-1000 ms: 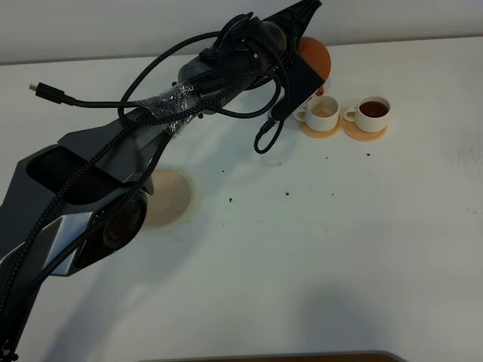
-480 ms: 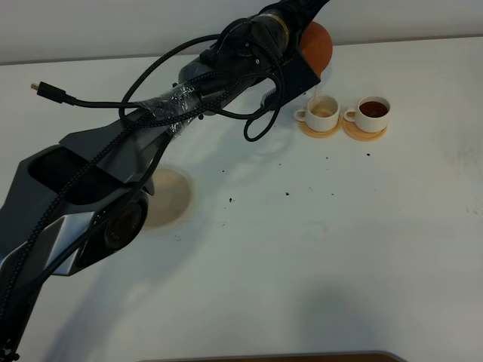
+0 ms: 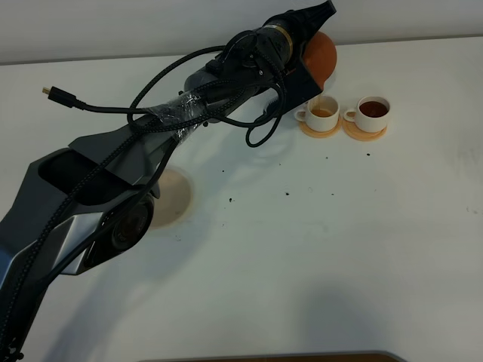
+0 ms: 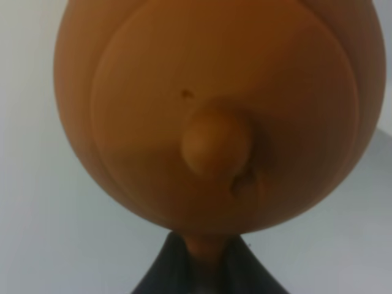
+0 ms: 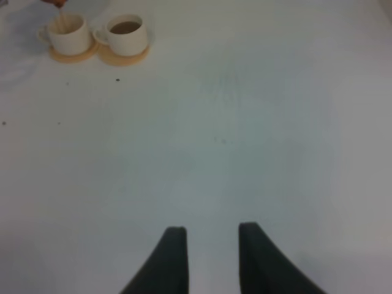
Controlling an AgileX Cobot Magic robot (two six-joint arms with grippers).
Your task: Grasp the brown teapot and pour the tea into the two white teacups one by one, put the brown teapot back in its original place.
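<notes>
A white bench (image 3: 339,249) is seen, scattered with small dark specks (image 3: 287,193). Two small orange-tan coasters (image 3: 365,133) are set side by side, touching, near its far edge, against a pale wall (image 3: 113,30).

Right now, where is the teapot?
In the exterior high view the brown teapot is held aloft by the left gripper at the table's far edge, just behind the left teacup.
</notes>
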